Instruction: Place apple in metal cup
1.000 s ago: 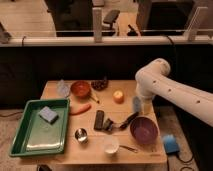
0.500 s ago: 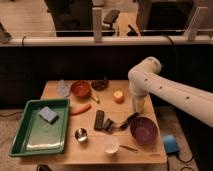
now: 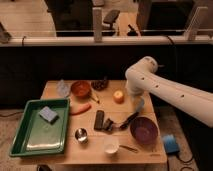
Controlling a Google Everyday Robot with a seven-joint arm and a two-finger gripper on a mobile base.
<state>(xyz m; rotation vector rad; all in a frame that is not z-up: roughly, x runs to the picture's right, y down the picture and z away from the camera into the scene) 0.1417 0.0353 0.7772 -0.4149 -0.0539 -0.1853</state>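
Note:
The apple (image 3: 118,96), small, round and yellow-orange, sits on the wooden table (image 3: 60,155) right of centre toward the back. The metal cup (image 3: 81,135), short and shiny, stands near the front edge, just right of the green tray. My white arm comes in from the right, and the gripper (image 3: 138,105) hangs point-down just right of the apple and slightly nearer the front. It is open, holds nothing and stands apart from the apple. The cup is well to its left and nearer the front.
A green tray (image 3: 25,142) with a blue sponge (image 3: 48,114) fills the left. An orange bowl (image 3: 80,89), a carrot (image 3: 80,108), a pale blue cup (image 3: 62,88), dark objects (image 3: 102,120), a purple bowl (image 3: 144,130) and a white cup (image 3: 111,147) crowd the table.
My arm has swung left, bringing the gripper closer to the apple. Nothing on the table has moved.

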